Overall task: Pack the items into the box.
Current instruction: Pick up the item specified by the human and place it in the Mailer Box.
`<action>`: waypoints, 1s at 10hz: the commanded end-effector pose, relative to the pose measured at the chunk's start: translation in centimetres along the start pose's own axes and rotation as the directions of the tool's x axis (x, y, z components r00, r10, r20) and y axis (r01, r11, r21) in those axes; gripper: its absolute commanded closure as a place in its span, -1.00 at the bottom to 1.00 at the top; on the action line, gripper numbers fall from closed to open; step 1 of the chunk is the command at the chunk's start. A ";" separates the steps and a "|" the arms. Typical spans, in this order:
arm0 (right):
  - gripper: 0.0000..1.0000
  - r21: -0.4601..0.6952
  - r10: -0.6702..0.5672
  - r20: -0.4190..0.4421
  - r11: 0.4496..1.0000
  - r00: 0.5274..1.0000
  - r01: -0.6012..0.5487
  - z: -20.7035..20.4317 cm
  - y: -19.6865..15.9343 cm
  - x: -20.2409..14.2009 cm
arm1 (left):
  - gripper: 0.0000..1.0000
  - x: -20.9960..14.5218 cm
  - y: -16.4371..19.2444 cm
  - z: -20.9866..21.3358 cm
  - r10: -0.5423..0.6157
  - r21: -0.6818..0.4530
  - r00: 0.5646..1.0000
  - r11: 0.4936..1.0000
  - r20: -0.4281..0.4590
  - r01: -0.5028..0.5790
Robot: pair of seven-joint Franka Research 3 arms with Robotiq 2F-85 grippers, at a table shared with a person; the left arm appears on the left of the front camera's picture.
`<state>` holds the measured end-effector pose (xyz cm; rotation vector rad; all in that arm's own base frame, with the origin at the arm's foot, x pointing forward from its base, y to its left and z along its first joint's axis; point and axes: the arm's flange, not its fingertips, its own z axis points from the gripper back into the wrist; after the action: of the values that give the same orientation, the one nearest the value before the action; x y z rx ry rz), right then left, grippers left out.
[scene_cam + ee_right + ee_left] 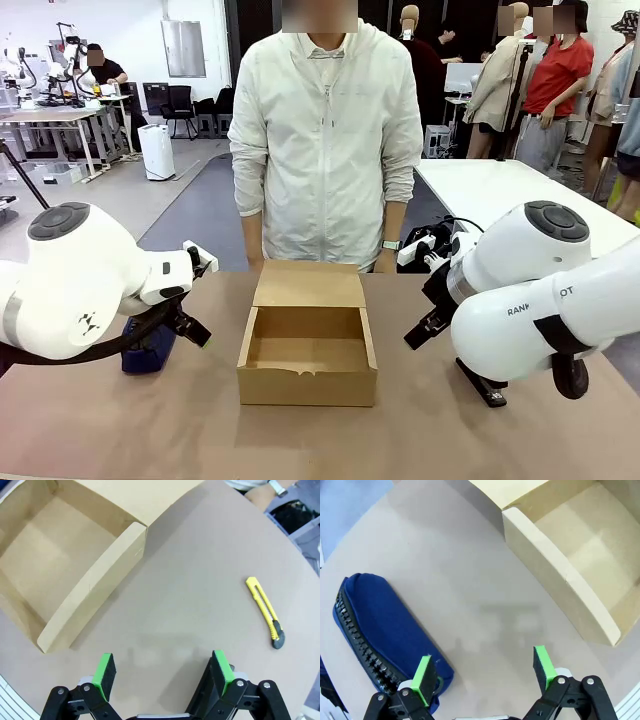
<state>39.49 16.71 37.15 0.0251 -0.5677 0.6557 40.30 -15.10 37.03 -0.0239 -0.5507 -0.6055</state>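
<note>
Where the left gripper (482, 657) hangs, its green-padded fingers (424, 672) are spread wide with nothing between them, over bare table (410, 440) between pouch and box.

- Pouch (385, 620): navy, ribbed, black zip along one long side. Lies flat on the table left of the box and apart from it, toward the table's left edge. One end sits just beside the nearer left finger; contact cannot be told. From the front, the left arm partly covers it.
- Right gripper (162, 657): fingers likewise spread, holding nothing, above bare table just right of the box's right wall.
- Stapler (485, 388): black, low, on the table right of the box toward the near right corner, largely hidden under the right arm.
- Box (305, 385): brown cardboard, at the table's middle, between the two grippers. Open; lid (308, 285) folded back flat toward the far edge. Bare cardboard floor shows inside.
- Knife (265, 611): yellow utility cutter with a black end, flat on the table, well apart from the box on its right side.
- Person (325, 130): white zipped jacket, standing at the far edge directly behind the lid, arms down, a watch on one wrist.
</note>
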 end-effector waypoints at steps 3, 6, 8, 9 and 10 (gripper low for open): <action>-1.00 0.000 0.000 0.000 1.000 1.000 0.000 0.0 0.0 0.0 | -1.00 0.0 0.0 0.0 0.000 0.000 1.000 1.000 0.000 0.000; -1.00 0.117 -0.012 -0.069 0.993 0.998 0.021 0.4 0.1 0.6 | -1.00 0.0 0.0 0.0 0.000 0.000 1.000 1.000 0.000 0.000; -1.00 0.366 -0.043 -0.072 0.928 0.997 0.066 4.8 -1.2 2.2 | -1.00 1.9 0.0 4.7 0.058 -0.292 0.993 0.953 -0.102 -0.085; -1.00 0.449 -0.180 -0.103 0.869 0.978 0.208 8.5 -3.0 3.3 | -1.00 3.1 1.0 9.0 0.106 -0.510 0.992 0.851 -0.065 -0.124; -1.00 0.511 -0.310 -0.087 0.802 0.947 0.309 11.9 -5.5 3.7 | -1.00 3.5 3.0 12.8 0.140 -0.695 0.989 0.708 -0.038 -0.127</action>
<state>37.47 16.56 46.99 0.5394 -0.3761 0.6297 36.51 -17.46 46.43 -0.5489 -0.3966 -0.7092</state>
